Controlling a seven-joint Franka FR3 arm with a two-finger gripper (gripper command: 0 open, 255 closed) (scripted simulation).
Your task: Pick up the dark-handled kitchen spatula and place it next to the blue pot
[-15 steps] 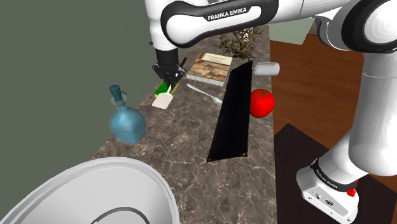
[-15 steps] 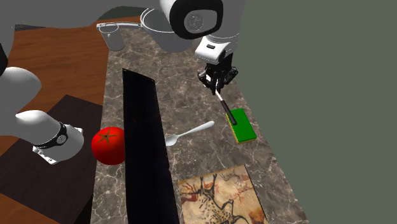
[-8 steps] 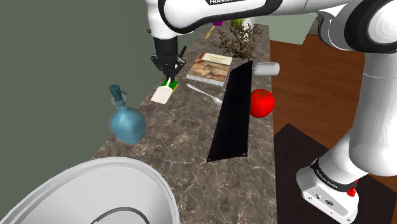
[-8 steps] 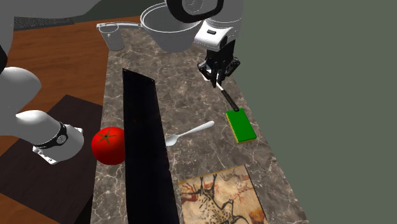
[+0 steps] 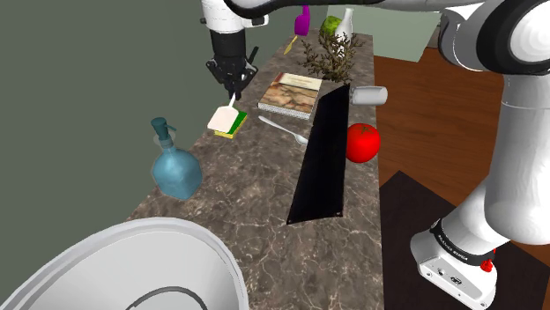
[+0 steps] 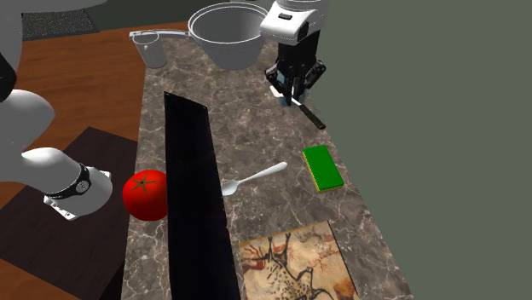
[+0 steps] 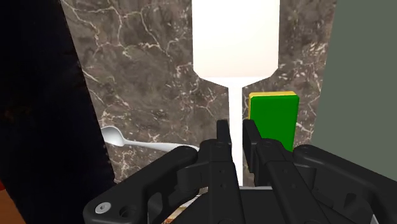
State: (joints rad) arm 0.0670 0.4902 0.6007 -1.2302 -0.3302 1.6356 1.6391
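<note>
Gripper (image 5: 233,77) hangs over the far part of the marble counter (image 5: 247,189) in the shoulder view. Its fingers are closed on the thin neck of the spatula (image 5: 222,117). The spatula's white blade slopes down from the fingers and overlaps the green sponge (image 5: 235,129) from this angle. A book (image 5: 292,93) lies just to the view's right of the gripper, with a spoon (image 5: 284,130) nearer the camera and a tomato (image 5: 362,143) beyond a long black strip (image 5: 322,163). A blue bottle (image 5: 174,167) stands near the counter's left edge. The pale rim of the grey pot (image 5: 204,245) curves across the lower left corner, well apart from the spatula.

From the second exterior view, the gripper only looks close to the grey pot; it is held up above the counter, nearer the sponge. The spatula's dark handle juts out of the fingers toward the sponge without reaching it; the two are plainly apart. A measuring cup (image 6: 154,49) stands to the pot's left in this view. The spoon lies between the sponge and the black strip.

Looking along the hand in the wrist view, the two black fingers pinch the white neck between them, nearly together. The broad white blade extends ahead of them over the marble. The sponge sits close beside the neck on one side, and the spoon lies on the other side.
</note>
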